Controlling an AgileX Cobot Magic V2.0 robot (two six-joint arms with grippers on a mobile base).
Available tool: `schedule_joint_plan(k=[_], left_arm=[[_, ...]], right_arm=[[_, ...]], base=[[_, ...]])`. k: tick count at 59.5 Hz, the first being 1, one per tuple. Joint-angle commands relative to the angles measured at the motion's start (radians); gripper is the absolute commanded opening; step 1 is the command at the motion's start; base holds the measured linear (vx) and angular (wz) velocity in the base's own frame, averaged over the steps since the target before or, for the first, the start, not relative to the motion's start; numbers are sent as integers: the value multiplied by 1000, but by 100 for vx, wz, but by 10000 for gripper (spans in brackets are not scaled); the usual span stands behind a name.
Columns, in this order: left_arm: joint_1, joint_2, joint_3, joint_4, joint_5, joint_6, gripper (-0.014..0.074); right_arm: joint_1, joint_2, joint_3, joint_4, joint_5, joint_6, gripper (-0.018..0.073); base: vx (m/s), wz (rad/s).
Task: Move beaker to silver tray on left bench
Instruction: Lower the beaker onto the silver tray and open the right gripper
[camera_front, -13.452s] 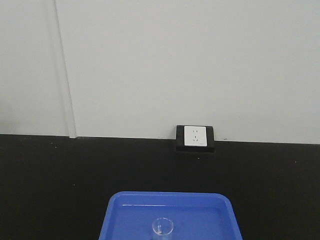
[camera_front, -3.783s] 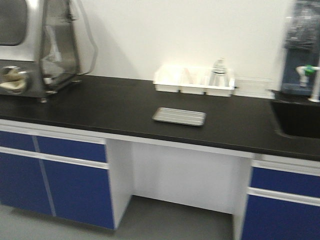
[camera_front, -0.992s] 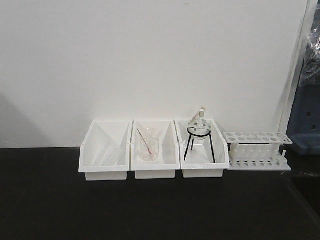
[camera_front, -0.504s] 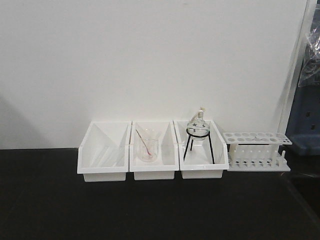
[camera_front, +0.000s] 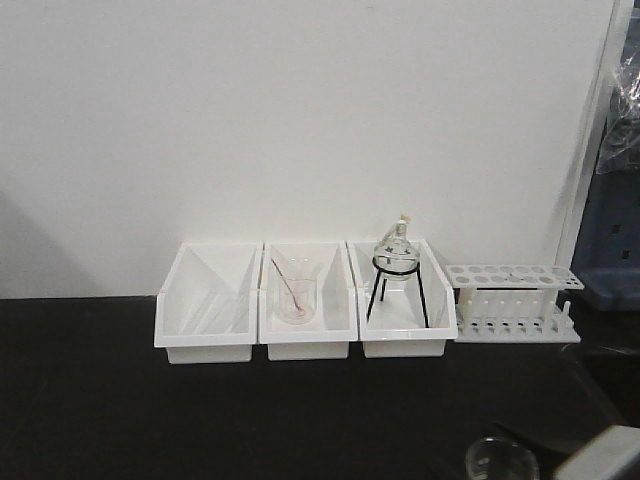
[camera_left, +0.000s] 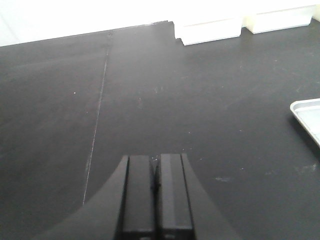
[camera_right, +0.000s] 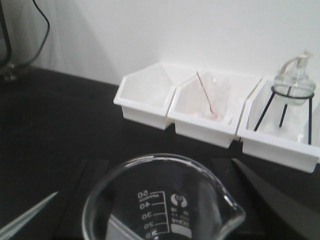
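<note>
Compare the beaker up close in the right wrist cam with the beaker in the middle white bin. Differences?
Contents: the beaker is empty; the binned beaker holds a thin rod and pinkish residue.
Place: the beaker is out over the black bench, near the camera; the binned beaker stands in the middle white bin by the wall.
Shared: both are clear glass and upright.

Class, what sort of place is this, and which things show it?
Probably a chemistry laboratory: a round-bottomed flask, a test-tube rack and a graduated glass beaker above a black bench.
</note>
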Motion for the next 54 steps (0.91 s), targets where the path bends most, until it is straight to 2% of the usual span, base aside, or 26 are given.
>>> schedule_joint_plan(k=[1, 12, 17, 28, 35, 41, 47, 54], left_arm=[[-8, -7, 20, -3, -75, -2, 1], [-8, -7, 20, -3, -75, -2, 1], [-8, -7, 20, -3, -75, -2, 1], [-8, -7, 20, -3, -75, -2, 1], [-8, -7, 20, -3, -75, -2, 1], [-8, -7, 20, -3, -75, -2, 1], [-8, -7, 20, -3, -75, -2, 1], [-8, -7, 20, -3, -75, -2, 1]], right_arm=[[1, 182, -72, -28, -182, -35, -11], [1, 524, -158, -290, -440, 6, -11], [1, 637, -192, -347, -500, 48, -11], [1, 790, -235, -339, -519, 48, -11], [1, 850, -236, -278, -537, 34, -3], [1, 869, -235, -263, -540, 34, 20], [1, 872, -235, -273, -578, 34, 80], [1, 872, -235, -286, -591, 35, 200]], base=[[0, 0], [0, 0], [0, 0], [0, 0], [0, 0], [0, 0], [0, 0], [0, 0]])
